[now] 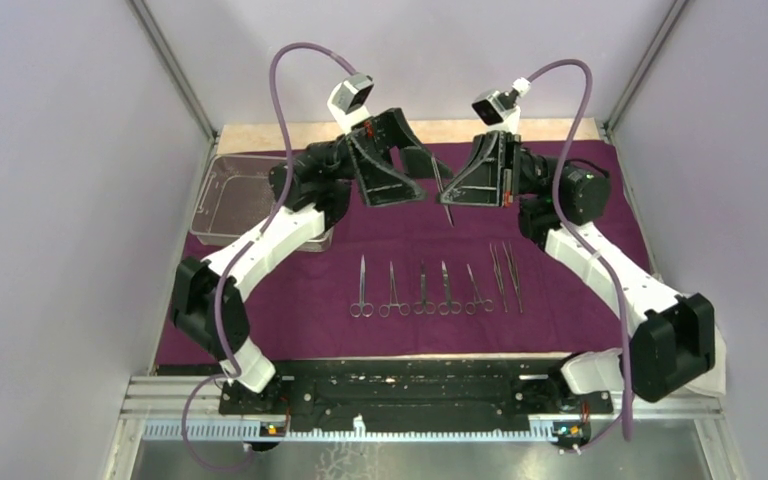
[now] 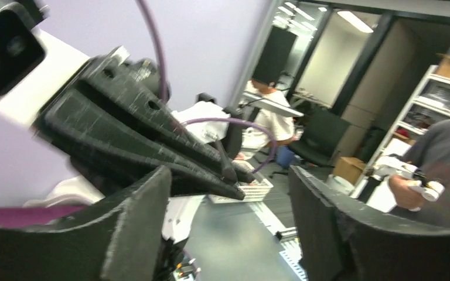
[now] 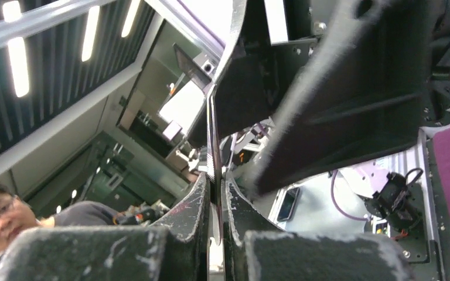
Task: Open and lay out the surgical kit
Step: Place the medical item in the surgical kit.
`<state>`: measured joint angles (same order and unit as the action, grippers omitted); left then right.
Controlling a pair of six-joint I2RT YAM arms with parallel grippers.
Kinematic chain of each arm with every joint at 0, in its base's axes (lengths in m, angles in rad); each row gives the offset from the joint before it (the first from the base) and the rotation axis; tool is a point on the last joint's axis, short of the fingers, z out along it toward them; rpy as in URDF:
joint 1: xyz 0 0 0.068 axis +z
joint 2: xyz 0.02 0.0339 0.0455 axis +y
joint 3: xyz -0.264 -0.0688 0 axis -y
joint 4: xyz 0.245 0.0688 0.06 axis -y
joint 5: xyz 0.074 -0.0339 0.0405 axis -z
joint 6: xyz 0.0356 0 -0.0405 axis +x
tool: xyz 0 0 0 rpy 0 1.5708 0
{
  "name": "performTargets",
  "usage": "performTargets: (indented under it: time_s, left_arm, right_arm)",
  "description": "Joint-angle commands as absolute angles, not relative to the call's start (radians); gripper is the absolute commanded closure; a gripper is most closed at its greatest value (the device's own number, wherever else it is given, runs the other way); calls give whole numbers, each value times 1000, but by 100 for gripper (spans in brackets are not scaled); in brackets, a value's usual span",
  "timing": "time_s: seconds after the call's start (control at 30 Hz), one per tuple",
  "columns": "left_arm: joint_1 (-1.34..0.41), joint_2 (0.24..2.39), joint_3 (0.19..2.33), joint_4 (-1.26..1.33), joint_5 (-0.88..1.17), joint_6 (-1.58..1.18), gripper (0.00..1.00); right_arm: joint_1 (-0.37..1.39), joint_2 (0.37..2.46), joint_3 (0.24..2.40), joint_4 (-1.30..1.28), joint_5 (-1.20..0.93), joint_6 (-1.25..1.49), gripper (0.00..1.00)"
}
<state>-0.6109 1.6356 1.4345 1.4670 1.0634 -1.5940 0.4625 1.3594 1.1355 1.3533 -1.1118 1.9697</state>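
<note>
Top external view: the purple cloth (image 1: 580, 300) lies spread, the row of instruments (image 1: 422, 290) at lower centre and the mesh tray (image 1: 225, 195) upper left, while the right gripper (image 3: 215, 186) pinches a slim steel tool (image 1: 443, 195) mid-frame, likely having just taken it from the gaping left gripper (image 2: 229, 175).

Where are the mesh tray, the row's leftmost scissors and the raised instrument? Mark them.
mesh tray (image 1: 223, 195): top view, bare mesh floor.
leftmost scissors (image 1: 361, 283): top view, mid-shaft.
raised instrument (image 1: 446, 206): top view, lower shaft.
</note>
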Motion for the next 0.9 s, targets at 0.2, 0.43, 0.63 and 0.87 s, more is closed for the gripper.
performTargets:
  time_s: [0.2,0.43,0.63,0.87]
  left_arm:
    - [-343,1203,1047,660,958,-908,1]
    - [-334,1102,1135,-49,472,-514,1]
    - [-333,1109,1098,-7,447,-536,1]
    - [-324,1186,1126,-30,511,-520,1]
  right_arm:
    - [336,1085,1357,-659,-617,379,100]
    - [336,1012,1211,-1012,221,-52,100]
    - [288,1131,1123,-1081,229,-165,100]
    - [177,1425,1327,-1086,-51,25,100]
